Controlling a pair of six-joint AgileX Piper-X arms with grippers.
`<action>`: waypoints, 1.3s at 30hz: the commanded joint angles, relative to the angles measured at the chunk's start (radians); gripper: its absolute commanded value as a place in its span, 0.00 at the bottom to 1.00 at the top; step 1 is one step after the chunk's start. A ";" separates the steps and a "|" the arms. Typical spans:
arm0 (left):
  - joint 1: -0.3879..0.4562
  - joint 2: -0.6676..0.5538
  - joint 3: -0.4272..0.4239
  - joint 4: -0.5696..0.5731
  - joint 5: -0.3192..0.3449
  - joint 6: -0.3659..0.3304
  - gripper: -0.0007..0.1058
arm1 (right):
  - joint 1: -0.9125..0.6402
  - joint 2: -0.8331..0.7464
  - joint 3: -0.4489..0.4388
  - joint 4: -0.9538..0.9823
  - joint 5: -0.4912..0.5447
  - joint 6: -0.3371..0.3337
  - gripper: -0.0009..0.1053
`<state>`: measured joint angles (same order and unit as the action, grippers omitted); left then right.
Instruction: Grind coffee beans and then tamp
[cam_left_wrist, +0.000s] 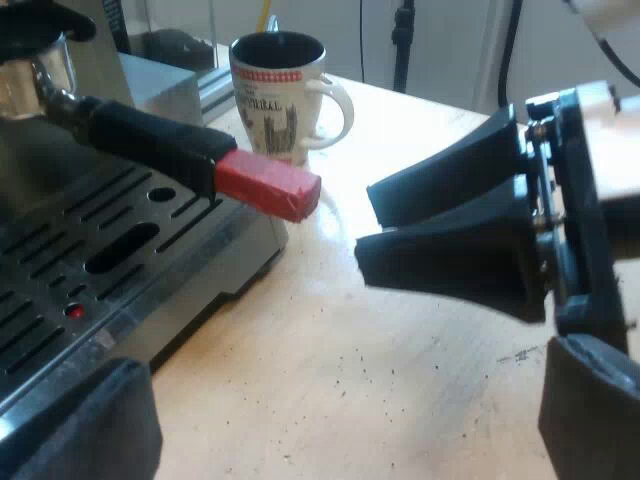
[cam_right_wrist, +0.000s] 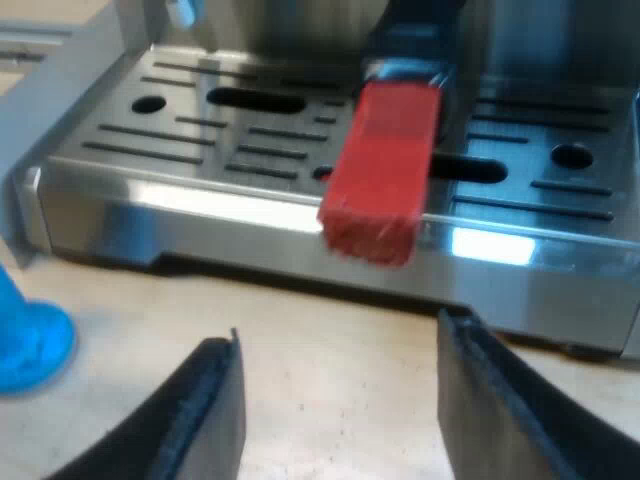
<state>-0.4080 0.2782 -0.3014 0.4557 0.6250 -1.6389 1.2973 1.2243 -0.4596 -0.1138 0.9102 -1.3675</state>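
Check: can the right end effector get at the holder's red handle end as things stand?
Probably yes. The right end effector is open and faces the red handle end, which juts from the machine's front; nothing visible stands between them, and the blue tamper sits aside.

Shiny metal espresso machine (cam_right_wrist: 200, 215), wooden table (cam_left_wrist: 400, 400), glossy mug (cam_left_wrist: 275, 100)

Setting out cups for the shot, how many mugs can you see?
1. The mug stands on the table beside the espresso machine, beyond the holder's red handle end. Others may be hidden.
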 joint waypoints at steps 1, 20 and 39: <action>-0.004 -0.003 -0.003 -0.020 0.016 0.038 0.75 | -0.001 -0.078 -0.035 0.114 0.002 0.002 0.47; -0.004 -0.003 0.077 -0.174 0.080 0.066 0.75 | -0.243 -0.150 -0.455 0.809 -0.448 0.126 0.57; -0.004 0.042 0.077 -0.180 0.134 0.043 0.75 | -0.389 0.108 -0.597 0.852 -0.621 0.080 0.57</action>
<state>-0.4080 0.3209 -0.2215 0.2905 0.7378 -1.5793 0.9207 1.3302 -1.0471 0.7431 0.2974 -1.2705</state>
